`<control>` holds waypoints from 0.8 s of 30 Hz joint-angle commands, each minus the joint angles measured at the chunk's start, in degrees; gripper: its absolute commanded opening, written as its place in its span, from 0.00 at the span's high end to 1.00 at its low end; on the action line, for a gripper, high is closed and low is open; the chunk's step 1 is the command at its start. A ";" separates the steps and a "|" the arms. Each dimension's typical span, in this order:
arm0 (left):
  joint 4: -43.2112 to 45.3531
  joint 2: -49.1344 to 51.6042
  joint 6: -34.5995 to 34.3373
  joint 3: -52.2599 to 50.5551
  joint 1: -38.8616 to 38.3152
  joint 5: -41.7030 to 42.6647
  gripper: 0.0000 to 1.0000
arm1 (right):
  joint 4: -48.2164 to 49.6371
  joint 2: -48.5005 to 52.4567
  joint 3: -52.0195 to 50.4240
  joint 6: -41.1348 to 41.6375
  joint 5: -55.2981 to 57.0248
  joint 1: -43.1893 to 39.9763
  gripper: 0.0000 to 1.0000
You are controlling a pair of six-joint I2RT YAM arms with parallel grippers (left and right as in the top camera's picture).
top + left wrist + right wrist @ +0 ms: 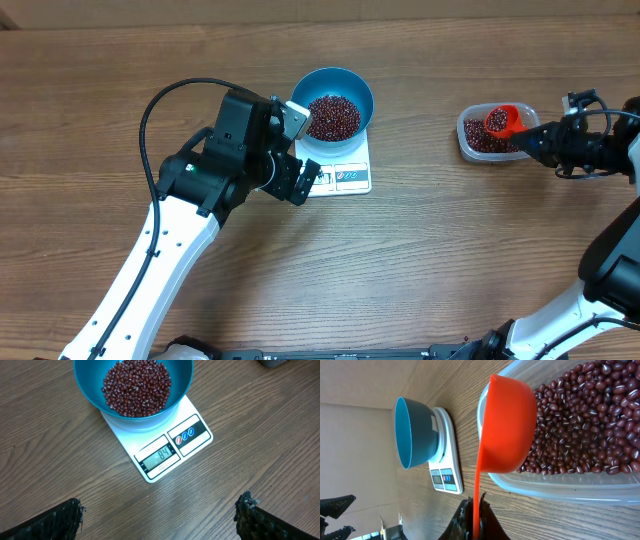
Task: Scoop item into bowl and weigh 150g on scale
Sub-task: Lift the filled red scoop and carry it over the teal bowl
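While the scale (pixel 194 435) reads 84, left end effector (pixel 160 512) gapes; right end effector (pixel 476 515) pinches the scoop (pixel 507 425).

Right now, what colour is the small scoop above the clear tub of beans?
Bright orange; the small plastic scoop shows best in the right wrist view.

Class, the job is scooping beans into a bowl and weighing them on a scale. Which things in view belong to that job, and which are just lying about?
Belongs to the job:
- beans
- blue bowl
- scale
- orange scoop
- clear tub of spare beans

Just lying about:
- nothing that I can see; the rest is the wooden table
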 commanded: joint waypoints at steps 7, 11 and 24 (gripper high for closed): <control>0.22 -0.33 -0.74 -0.11 -0.02 -0.35 0.00 | -4.04 -0.09 -0.28 -5.18 -8.07 -3.76 0.96; 0.22 -0.33 -0.74 -0.11 -0.02 -0.35 0.00 | -5.70 -0.52 0.17 -5.25 -8.46 -3.19 0.96; 0.20 -0.33 -0.74 -0.11 -0.02 -0.35 0.01 | -6.67 -2.58 4.98 -4.33 -12.61 11.50 0.96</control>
